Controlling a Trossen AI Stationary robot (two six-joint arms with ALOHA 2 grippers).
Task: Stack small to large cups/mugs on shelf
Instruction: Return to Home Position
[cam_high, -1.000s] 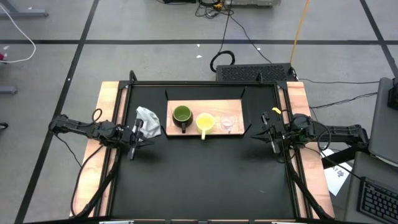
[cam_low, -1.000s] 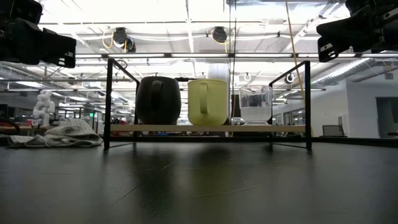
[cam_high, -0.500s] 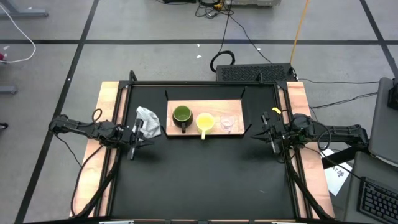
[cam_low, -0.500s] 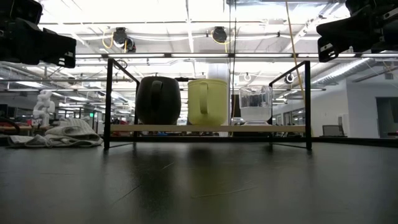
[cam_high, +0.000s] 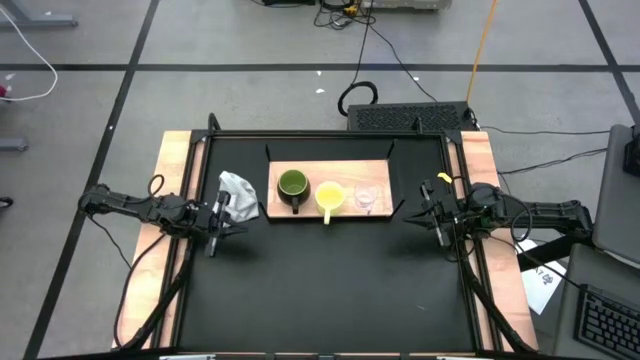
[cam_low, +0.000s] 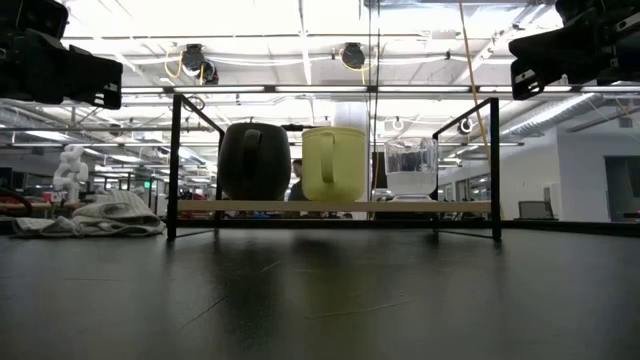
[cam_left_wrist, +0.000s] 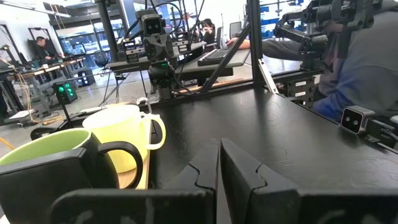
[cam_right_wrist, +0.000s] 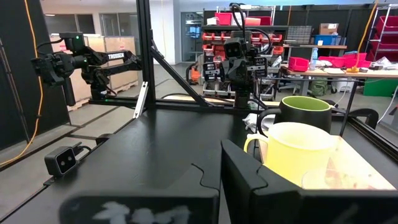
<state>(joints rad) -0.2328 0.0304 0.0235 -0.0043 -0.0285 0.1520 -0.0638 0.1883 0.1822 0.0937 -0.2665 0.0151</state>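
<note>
Worktop: matt black, smooth, faint sheen at low angle. Side planks: pale bare wood. Shelf: light wood board, thin dark metal frame. Green mug: matt dark outside, smooth olive inside. Yellow mug: smooth, slight gloss. Glass cup: clear glass. Cloth wad: crumpled grey-white fabric. Left gripper and right gripper jaws: matt dark plastic.

A black-sided olive-green mug, a bright yellow mug and a clear glass cup line the pale-wood, dark-framed shelf, a grey-white cloth alongside, on the black worktop.
</note>
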